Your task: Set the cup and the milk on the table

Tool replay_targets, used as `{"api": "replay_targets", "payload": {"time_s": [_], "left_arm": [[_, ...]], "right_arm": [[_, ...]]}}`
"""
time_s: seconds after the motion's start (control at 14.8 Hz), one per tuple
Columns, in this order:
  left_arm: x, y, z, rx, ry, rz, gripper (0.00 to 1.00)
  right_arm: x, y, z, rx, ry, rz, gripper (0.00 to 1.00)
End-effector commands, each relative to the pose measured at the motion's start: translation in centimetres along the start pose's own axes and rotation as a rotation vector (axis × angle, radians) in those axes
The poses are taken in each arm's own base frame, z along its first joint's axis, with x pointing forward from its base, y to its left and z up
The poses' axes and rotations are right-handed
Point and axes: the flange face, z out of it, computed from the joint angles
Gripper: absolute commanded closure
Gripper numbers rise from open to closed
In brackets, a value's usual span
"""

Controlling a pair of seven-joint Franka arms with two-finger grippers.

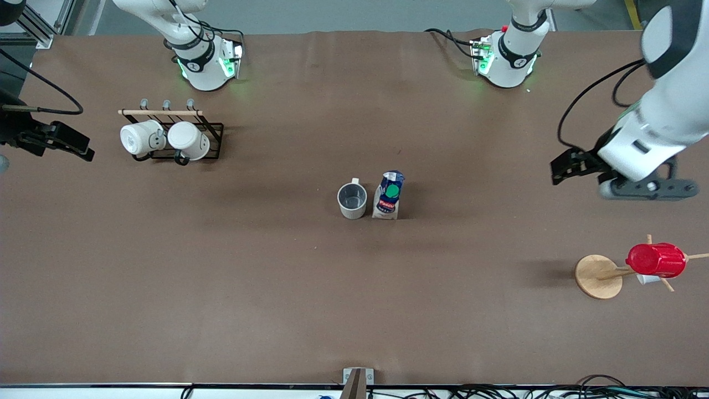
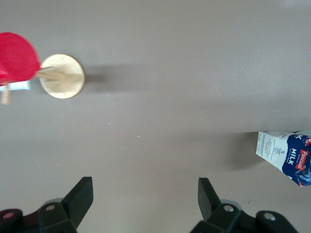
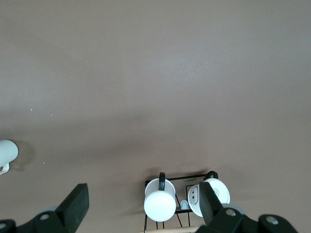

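Observation:
The cup (image 1: 352,199), a cream-white mug with a dark grey inside, stands upright on the brown table (image 1: 354,310) near its middle. The milk (image 1: 389,195) stands upright right beside it, toward the left arm's end; they are close but apart. In the left wrist view the milk (image 2: 286,155) shows at the edge. A pale mug-like shape (image 3: 6,154) shows at the edge of the right wrist view. My left gripper (image 1: 562,166) (image 2: 144,191) is open and empty over bare table at the left arm's end. My right gripper (image 1: 83,151) (image 3: 144,196) is open and empty over the right arm's end.
A black wire rack (image 1: 213,145) with two white mugs (image 1: 166,138) (image 3: 159,204) stands toward the right arm's end. A wooden mug tree (image 1: 598,276) (image 2: 62,76) carrying a red ribbed cup (image 1: 656,260) (image 2: 17,58) stands toward the left arm's end, nearer the front camera.

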Motion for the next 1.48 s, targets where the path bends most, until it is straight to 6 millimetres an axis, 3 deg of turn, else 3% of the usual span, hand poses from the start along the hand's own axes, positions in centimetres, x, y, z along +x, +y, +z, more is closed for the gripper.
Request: {"api": "replay_targets", "payload": {"time_s": [0.0,0.13,0.4,1.42], "left_arm": [[-2.1,-0.4,-2.1,-0.012,0.008,0.019,0.00],[-3.3,-0.8,-4.0,-0.009,0.021,0.023,0.00],[-4.4,-1.2,-4.7,-0.005,0.013,0.017,0.00],[-4.3,-3.4,-4.3,-0.040,-0.001,0.016,0.00]], "right_arm": [[0.0,0.2,-0.4,0.012,0.006,-0.007,0.00],[0.0,0.3,-0.4,0.014,0.006,-0.005,0.00],[0.0,0.2,-0.3,0.015,0.004,-0.005,0.00],[0.1,0.0,0.0,0.006,0.006,-0.063,0.00]]}}
